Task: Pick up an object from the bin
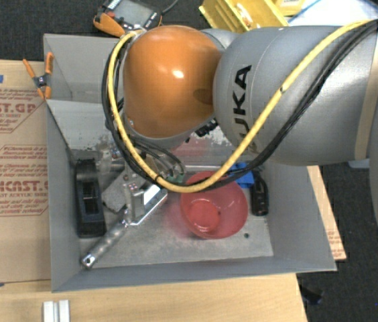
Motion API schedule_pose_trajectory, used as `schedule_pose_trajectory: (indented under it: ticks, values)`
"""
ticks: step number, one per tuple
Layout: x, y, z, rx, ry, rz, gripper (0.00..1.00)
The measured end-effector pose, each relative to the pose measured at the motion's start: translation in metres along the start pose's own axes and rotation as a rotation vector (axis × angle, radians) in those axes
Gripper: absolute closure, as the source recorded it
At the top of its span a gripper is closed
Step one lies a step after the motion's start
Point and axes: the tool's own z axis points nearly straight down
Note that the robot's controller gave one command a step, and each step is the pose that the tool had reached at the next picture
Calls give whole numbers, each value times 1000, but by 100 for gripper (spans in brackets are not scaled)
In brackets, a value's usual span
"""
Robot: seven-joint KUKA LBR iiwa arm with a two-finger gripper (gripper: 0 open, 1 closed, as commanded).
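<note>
1. Closest to us, along the near wall of the grey bin (175, 274), lies a silver metal rod (105, 245). It has a small round head at its lower left end and slants up to the right across the bin floor.
2. Just behind it, right of centre, a red bowl (210, 212) sits upright on the floor with its open side up.
3. On the left, a black boxy thing (88, 196) lies lengthwise near the left wall, well apart from the bowl.
4. Between that black thing and the bowl, the gripper (139, 206) hangs low over the floor. The upper end of the silver metal rod meets it there. We cannot tell whether its fingers are open or closed, nor whether the rod is between them.
5. Just beside the bowl's right rim stands a small black thing (260, 196). Behind the bowl a blue thing (244, 178) pokes out, half hidden under the arm.
6. Farthest back and highest, the arm (309, 113) reaches in from the right. Its grey shell bears the black letters "UKA", with whatever comes before them out of sight. Its wrist carries a rounded orange cover (169, 79). A yellow cable (112, 86) and black cables loop around the cover and down toward the gripper.
</note>
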Motion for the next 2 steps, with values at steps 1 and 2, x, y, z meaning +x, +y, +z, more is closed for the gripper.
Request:
schedule_pose_trajectory:
  ticks: [1,2]
  values:
    - [3,-2,0,-2,5,18,0]
    - [11,4,47,-1,1,221,0]
